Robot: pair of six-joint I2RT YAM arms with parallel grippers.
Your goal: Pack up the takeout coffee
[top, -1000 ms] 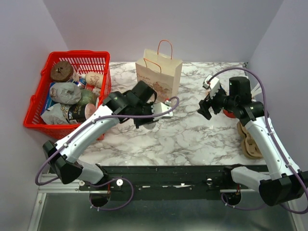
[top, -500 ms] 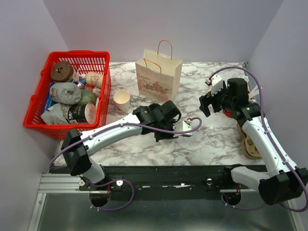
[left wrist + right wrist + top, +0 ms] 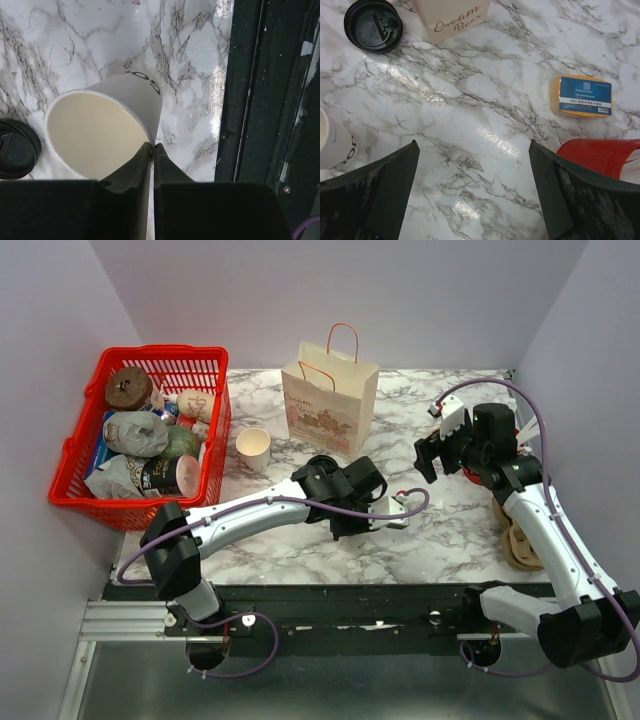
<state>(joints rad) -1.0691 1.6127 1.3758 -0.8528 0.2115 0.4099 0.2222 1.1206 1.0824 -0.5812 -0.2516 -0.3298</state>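
Note:
My left gripper (image 3: 151,146) is shut on the rim of a whitish paper cup (image 3: 105,127) with black print. The cup is open-topped, cream inside, and has no lid on it. A loose black lid (image 3: 15,150) lies on the marble just beside it. In the top view my left gripper (image 3: 350,523) is low over the table's front centre and hides the cup. My right gripper (image 3: 472,150) is open and empty above the marble; the cup (image 3: 332,145) and the lid (image 3: 372,25) show in its view. No lidded cup shows. The paper bag (image 3: 330,395) stands at the back.
A tan cup (image 3: 252,447) stands beside the red basket (image 3: 215,358) full of goods at the left. An orange packet (image 3: 582,96) and a red container (image 3: 600,155) lie near my right gripper (image 3: 428,455). A cardboard carrier (image 3: 520,530) lies at the right. A black rail (image 3: 270,100) runs along the front.
My left arm has swung from beside the bag to the table's front centre, uncovering the tan cup by the basket. My right gripper has shifted slightly.

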